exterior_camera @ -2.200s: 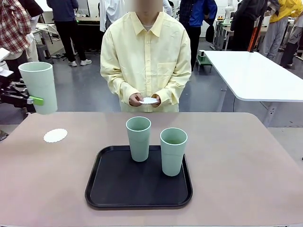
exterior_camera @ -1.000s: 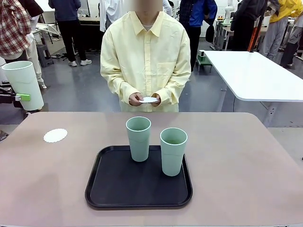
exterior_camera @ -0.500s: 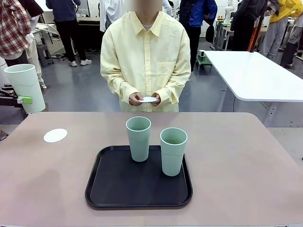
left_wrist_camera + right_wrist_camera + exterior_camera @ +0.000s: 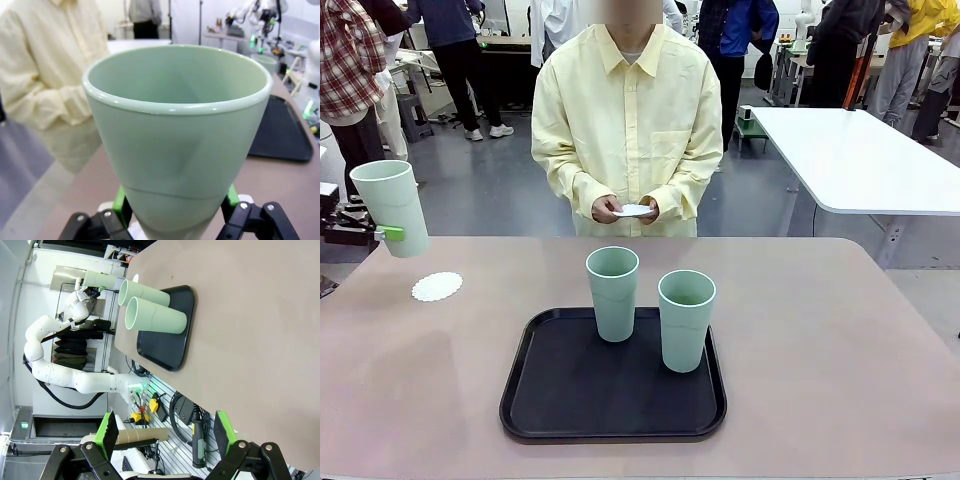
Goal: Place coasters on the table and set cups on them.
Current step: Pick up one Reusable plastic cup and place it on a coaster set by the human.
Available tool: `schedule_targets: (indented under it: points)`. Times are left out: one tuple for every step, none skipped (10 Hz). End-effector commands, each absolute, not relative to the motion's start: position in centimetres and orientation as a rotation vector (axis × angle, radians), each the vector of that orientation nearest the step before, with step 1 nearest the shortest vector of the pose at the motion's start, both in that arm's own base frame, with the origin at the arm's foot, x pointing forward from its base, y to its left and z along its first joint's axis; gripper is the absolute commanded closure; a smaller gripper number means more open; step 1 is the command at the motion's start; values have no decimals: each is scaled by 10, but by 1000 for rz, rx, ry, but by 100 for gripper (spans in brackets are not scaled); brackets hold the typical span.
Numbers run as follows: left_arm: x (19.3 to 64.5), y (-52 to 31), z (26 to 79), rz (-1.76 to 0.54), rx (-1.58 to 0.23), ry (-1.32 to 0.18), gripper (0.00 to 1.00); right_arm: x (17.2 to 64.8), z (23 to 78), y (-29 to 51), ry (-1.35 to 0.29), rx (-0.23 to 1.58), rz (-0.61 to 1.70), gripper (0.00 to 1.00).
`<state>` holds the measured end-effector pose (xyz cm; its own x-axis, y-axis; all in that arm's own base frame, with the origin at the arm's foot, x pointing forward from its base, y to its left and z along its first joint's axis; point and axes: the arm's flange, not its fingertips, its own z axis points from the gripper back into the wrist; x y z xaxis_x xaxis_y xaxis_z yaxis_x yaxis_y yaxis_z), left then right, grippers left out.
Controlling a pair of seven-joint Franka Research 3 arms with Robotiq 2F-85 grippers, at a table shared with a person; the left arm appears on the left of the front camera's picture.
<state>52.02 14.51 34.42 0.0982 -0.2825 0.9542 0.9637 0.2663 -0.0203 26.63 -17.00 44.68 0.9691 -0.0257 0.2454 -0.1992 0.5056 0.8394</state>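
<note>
The step in hand is setting the first cup on its coaster. The left fingers (image 4: 392,233) are clamped on the lower wall of a mint-green cup (image 4: 388,205), green pads pressed to either side of it in the left wrist view. They hold it in the air at the far-left edge of the bench (image 4: 820,330), tipped slightly off upright. The lone laid coaster (image 4: 437,287) lies on the bench just nearer the camera and a little to the right of the cup's base, with nothing on it. The next move, as I judge it, calls for bringing the cup over that doily, righting it so the base sits flat, lowering it onto the centre and only then letting go. The paper is light and could slide if the base drags across it. The other two cups (image 4: 612,293) (image 4: 686,320) stand upright on the black tray (image 4: 550,400) at mid-bench, not yet served. The person at the far side holds another coaster (image 4: 634,211) in both hands (image 4: 608,210), not yet laid down. The right fingers (image 4: 107,429) stand wide apart, holding nothing, raised well above the bench. No brand, label or writing can be read on the cups, the tray or the coasters.
</note>
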Motion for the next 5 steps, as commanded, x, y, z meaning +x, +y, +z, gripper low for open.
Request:
schedule_targets:
  points:
    - [536, 146, 328, -1124, -815, -1048, 17, 268, 447, -170, -253, 1059, 114, 0]
    - [540, 146, 321, -1134, -832, -1046, 17, 268, 447, -170, -253, 1059, 114, 0]
    - [542, 146, 312, -1130, -850, -1050, 17, 268, 447, -170, -253, 1059, 114, 0]
    - [545, 146, 305, -1129, -871, -1043, 17, 268, 447, -170, -253, 1059, 114, 0]
    - [547, 146, 297, -1131, -901, -1039, 17, 268, 447, -170, -253, 1059, 114, 0]
